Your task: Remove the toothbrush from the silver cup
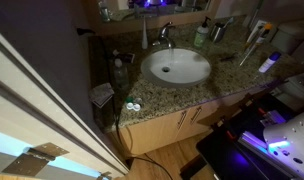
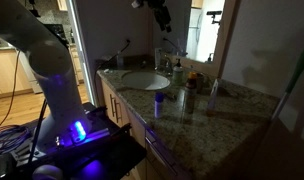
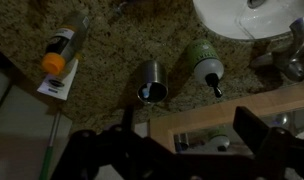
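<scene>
1. Granite vanity counter (image 3: pixel 112 60) fills the wrist view. Nearest, the gripper (image 3: pixel 187 138) hangs high above it, jaws spread wide, holding nothing.
2. Beyond, the silver cup (image 3: pixel 150 82) stands upright near a green-topped bottle (image 3: pixel 204 65); the toothbrush inside shows its white-and-blue head.
3. Farthest, the sink (image 3: pixel 254 15).
4. Best approach: centre over the cup's mouth, pinch only the toothbrush's handle, and lift straight up.

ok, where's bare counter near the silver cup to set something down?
Wrist view. Free: granite counter between the orange-capped tube and the silver cup. Crowded on the cup's other side: green-topped bottle, faucet and sink sit close together.
</scene>
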Controlling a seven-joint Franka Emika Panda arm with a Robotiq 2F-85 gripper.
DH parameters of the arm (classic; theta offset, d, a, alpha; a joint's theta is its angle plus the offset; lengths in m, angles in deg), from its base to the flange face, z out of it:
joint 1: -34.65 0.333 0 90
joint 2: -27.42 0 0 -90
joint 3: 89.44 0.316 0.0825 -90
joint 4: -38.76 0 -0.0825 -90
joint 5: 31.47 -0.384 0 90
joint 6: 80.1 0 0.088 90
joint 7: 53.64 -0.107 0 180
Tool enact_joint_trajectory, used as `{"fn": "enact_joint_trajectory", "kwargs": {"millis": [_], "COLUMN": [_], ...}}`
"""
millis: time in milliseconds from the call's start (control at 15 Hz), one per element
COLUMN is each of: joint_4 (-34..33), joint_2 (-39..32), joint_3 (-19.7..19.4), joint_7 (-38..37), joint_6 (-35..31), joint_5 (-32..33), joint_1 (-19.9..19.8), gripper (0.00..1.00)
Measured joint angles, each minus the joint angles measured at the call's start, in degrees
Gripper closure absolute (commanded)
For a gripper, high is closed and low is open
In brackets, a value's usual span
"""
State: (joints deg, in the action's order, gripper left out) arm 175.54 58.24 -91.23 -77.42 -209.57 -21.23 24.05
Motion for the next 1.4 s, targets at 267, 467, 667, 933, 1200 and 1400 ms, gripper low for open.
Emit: {"fn": "enact_joint_trajectory", "kwargs": {"millis": [267, 467, 667, 933, 1200, 1400], "joint_4": [-7.0, -15.65, -19.37, -19.67, -24.6, -27.79], "joint_2": [-7.46, -16.84, -21.16, -23.2, -31.99, -35.89], "joint_3": [-3.18, -6.9, -7.38, -7.63, -8.05, -8.05], "joint_7": [0.1, 3.08, 3.55, 8.33, 14.01, 13.9], "joint_6": [6.69, 12.42, 13.52, 17.33, 21.16, 22.31], "joint_5": [-0.11, -4.0, -4.96, -6.37, -10.05, -10.71], "joint_1": [-2.82, -3.27, -3.1, -2.73, -2.37, -1.99], "gripper": [0.0, 0.0, 0.0, 0.0, 0.0, 0.0]}}
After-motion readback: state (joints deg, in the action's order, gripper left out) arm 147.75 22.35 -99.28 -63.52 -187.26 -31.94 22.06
